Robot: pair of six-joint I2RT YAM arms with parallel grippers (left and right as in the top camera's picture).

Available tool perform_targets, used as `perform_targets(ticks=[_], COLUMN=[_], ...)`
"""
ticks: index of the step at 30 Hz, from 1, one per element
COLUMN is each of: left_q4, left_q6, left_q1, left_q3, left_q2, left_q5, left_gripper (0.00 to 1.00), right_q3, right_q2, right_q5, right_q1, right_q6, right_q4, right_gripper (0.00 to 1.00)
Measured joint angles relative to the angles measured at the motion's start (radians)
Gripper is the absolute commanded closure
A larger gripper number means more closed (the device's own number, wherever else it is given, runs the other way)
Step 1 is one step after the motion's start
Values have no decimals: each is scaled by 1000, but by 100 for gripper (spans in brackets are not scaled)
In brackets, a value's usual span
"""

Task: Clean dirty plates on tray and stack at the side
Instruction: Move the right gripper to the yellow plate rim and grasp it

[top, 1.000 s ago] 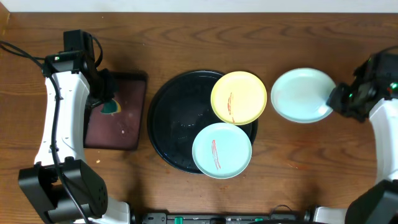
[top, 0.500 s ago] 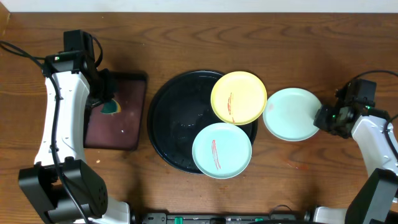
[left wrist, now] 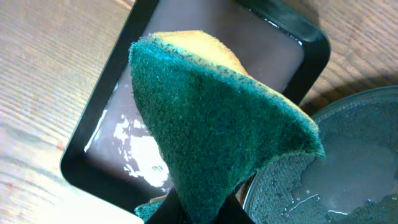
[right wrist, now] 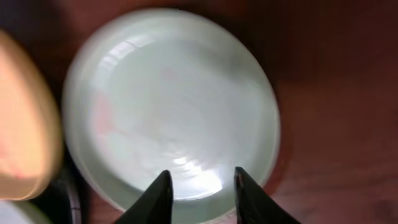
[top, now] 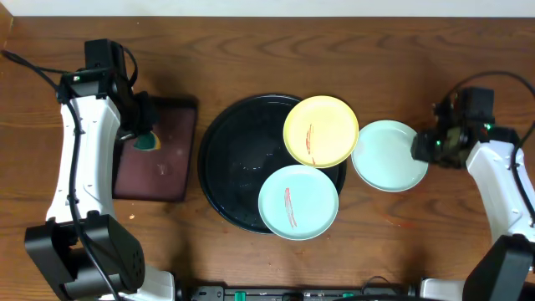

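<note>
The round black tray [top: 221, 159] lies mid-table. A yellow plate [top: 321, 131] with a red smear rests on its upper right rim. A mint plate [top: 298, 201] with a red smear rests on its lower right. A second mint plate [top: 389, 155], with a faint pink smear, lies on the table just right of the tray and also shows in the right wrist view [right wrist: 168, 99]. My right gripper [top: 422, 146] is at that plate's right edge, with its fingers [right wrist: 200, 175] apart over the plate. My left gripper [top: 142, 125] is shut on a green and yellow sponge [left wrist: 211, 130].
A dark maroon rectangular tray [top: 167, 167] lies left of the black tray, under the sponge, and its wet floor shows in the left wrist view [left wrist: 143, 143]. The black tray's wet surface [left wrist: 348, 168] shows at the right of that view. Bare wooden table surrounds everything.
The faintly smeared mint plate has moved left and now lies next to the yellow plate. My right gripper came with it and now has its fingers apart. The left arm barely moved.
</note>
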Motion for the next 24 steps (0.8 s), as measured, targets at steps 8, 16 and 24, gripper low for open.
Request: perform_targets(ticks=[8,16,24], left_q4=[17,23,24], left_q6=[18,18,18], left_q1=[0,0,0], left_q3=[0,0,0], left_q2=[0,0,0], left_q5=[0,0,0], left_gripper=[92,93,93], right_q3=[69,69,69], right_q2=[4,151,303], right_q5=[-7,-13,-14], right_q1=[153,274,301], right_q6=[-2,-2,14], right_q4=[64,153,269], right_gripper=[58,58,63])
